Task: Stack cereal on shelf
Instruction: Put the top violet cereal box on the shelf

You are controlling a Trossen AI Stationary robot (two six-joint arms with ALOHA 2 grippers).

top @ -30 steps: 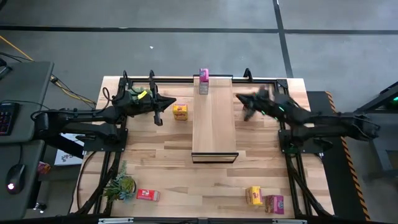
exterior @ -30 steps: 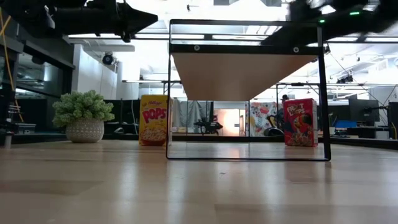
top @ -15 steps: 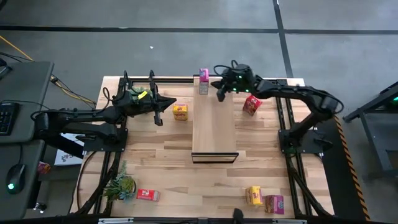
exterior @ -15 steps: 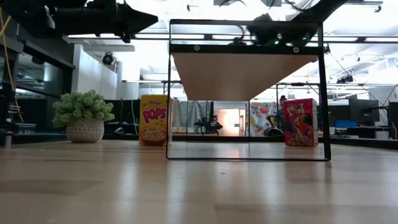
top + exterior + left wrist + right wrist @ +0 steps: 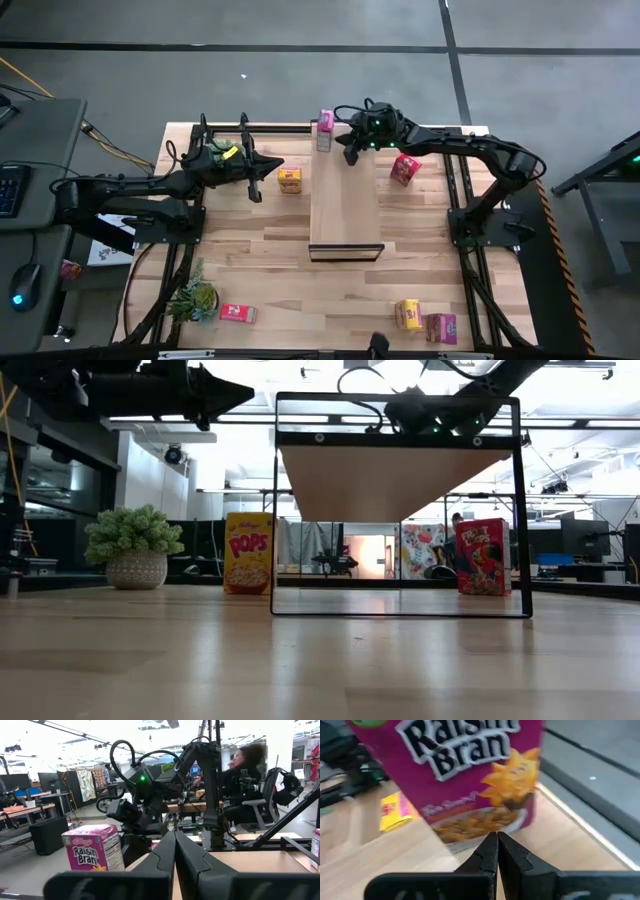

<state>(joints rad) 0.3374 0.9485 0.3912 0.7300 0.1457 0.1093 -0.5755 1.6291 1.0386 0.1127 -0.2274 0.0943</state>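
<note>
Right hand (image 5: 349,152): over the far end of the shelf (image 5: 344,200), just beside the purple box; its fingers (image 5: 496,851) are pressed together, clenched on nothing, with the tips near the foot of the box's printed front.
Purple box (image 5: 325,130): stands at the shelf's far left corner, tilted in the right wrist view; whether the fingertips touch it cannot be told.
Left hand (image 5: 253,186): hangs over the counter (image 5: 270,260) left of the shelf, near the yellow box; its fingers (image 5: 175,852) are closed together, empty.
Yellow box (image 5: 290,180): upright on the counter, between the left hand and the shelf's left edge.
Red box (image 5: 405,168): on the counter just right of the shelf, under the right arm.
Near boxes: a second red box (image 5: 237,313) lies at the near left of the counter; a second yellow box (image 5: 408,314) and second purple box (image 5: 441,327) sit touching side by side at the near right.
Plant (image 5: 192,297): near left corner, beside the second red box.
Shelf: runs lengthwise down the counter's middle, raised on a dark frame, its top bare apart from the purple box.
</note>
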